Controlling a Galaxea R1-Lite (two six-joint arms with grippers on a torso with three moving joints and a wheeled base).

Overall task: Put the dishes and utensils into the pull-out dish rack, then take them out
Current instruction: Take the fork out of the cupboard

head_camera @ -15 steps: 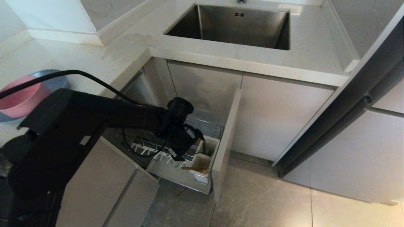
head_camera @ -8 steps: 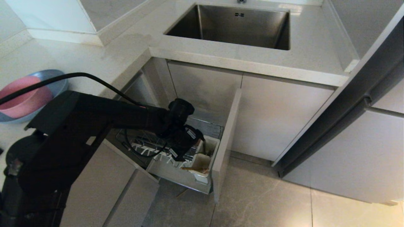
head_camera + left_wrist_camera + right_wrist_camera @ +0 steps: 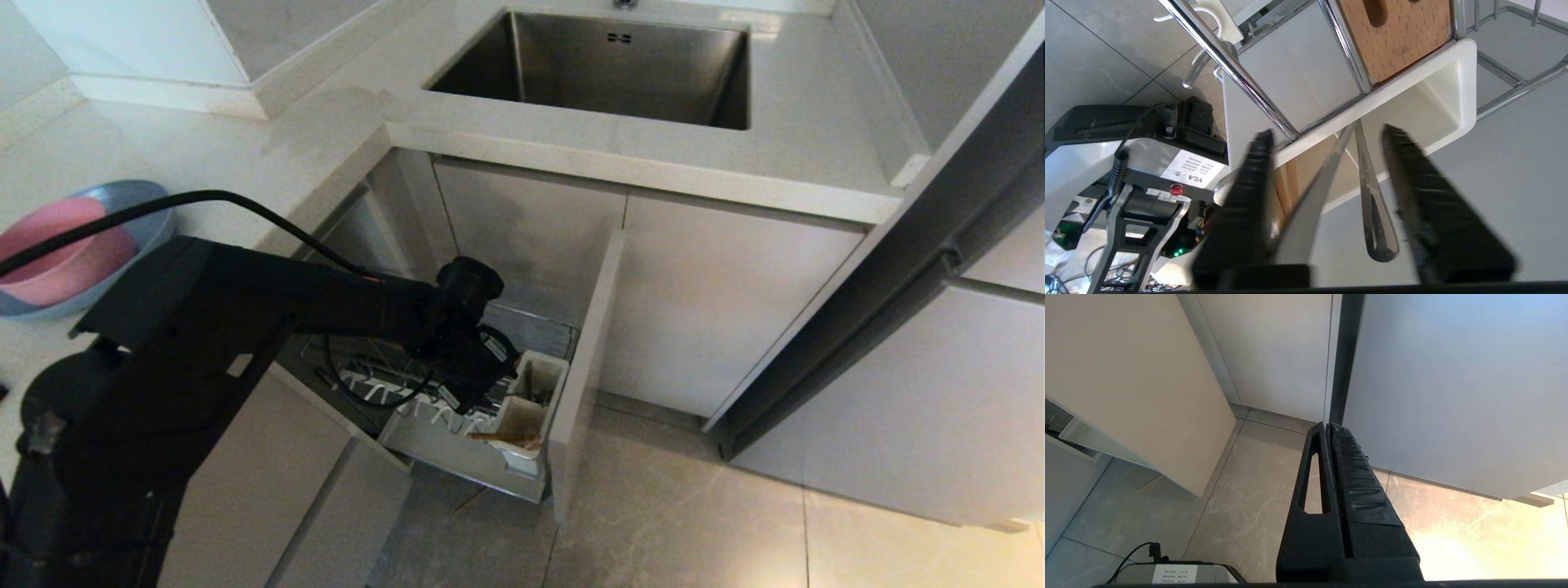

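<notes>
Countertop [image 3: 245,155] with steel sink [image 3: 604,69] above grey floor tiles [image 3: 694,523]

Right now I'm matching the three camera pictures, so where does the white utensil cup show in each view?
Head view: the white utensil cup sits at the pull-out dish rack's front right corner, just past the left gripper.
Left wrist view: the cup fills the upper middle, a metal utensil handle sticking out of it.
Right wrist view: not in it.
Shared landmark: the rack's chrome wire.
</notes>
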